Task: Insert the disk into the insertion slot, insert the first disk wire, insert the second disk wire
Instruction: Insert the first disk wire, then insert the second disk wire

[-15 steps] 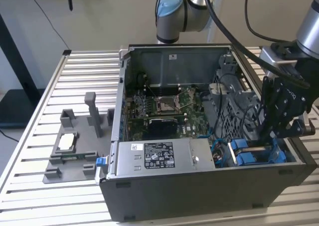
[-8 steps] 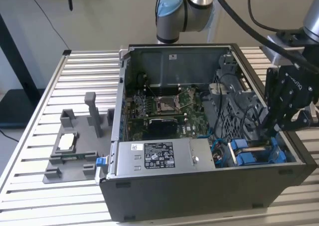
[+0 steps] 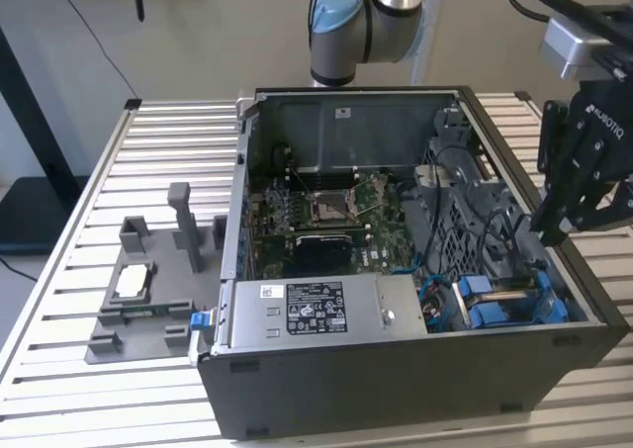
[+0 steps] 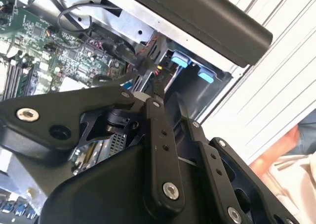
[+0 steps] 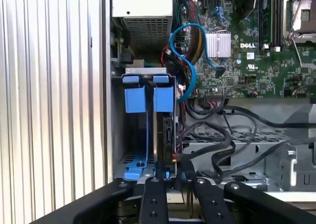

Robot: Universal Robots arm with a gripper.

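The disk (image 5: 167, 133) stands on edge inside the insertion slot (image 5: 146, 75), seated under a blue carrier tab (image 5: 163, 98). The bay beside it under the other blue tab (image 5: 134, 99) looks hollow. In the exterior view the slot (image 3: 509, 305) sits at the case's front corner on the exterior view's right. My gripper (image 3: 554, 228) hangs just above that corner, over the drive cage. Its fingers (image 4: 157, 135) are drawn together on a black disk wire connector (image 4: 144, 68) with red and yellow leads. In the first wrist view the gripper (image 5: 175, 178) is right over the disk's rear end, with black cables (image 5: 217, 147) trailing away.
The open computer case (image 3: 396, 389) lies on a slatted metal table (image 3: 178, 132). The power-supply box (image 3: 307, 310), motherboard (image 3: 326, 211) and blue data cable (image 5: 190, 41) fill the inside. A grey fixture (image 3: 148, 290) stands at the exterior view's left. A person's hand (image 4: 284, 155) is beyond the case wall.
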